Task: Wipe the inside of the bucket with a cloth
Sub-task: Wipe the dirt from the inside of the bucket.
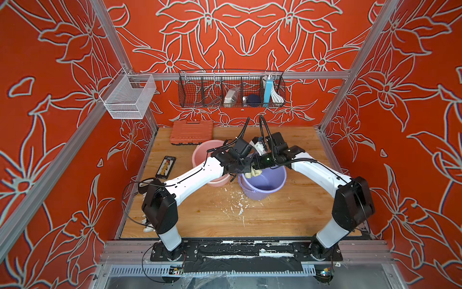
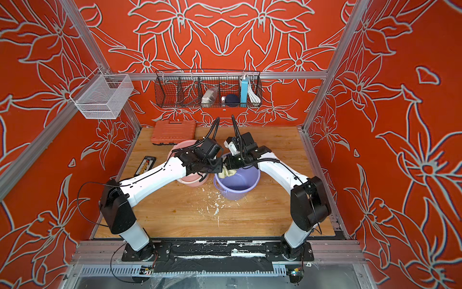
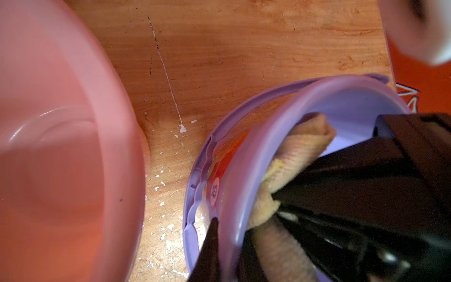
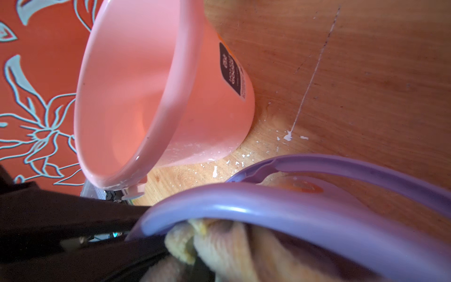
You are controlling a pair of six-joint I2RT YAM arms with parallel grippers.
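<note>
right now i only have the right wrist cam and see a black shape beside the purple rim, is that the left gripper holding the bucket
Observer: yes, the left gripper is shut on the purple bucket at its rim, with one finger outside the wall.
Operator: where in the bucket is my cloth
Observer: the cloth sits high on the inner wall, just under the rim, on the side nearest the pink bucket. The right gripper holds it.
Operator: does it reach the bottom
Observer: no, in both top views the purple bucket's bottom lies bare below the cloth.
</note>
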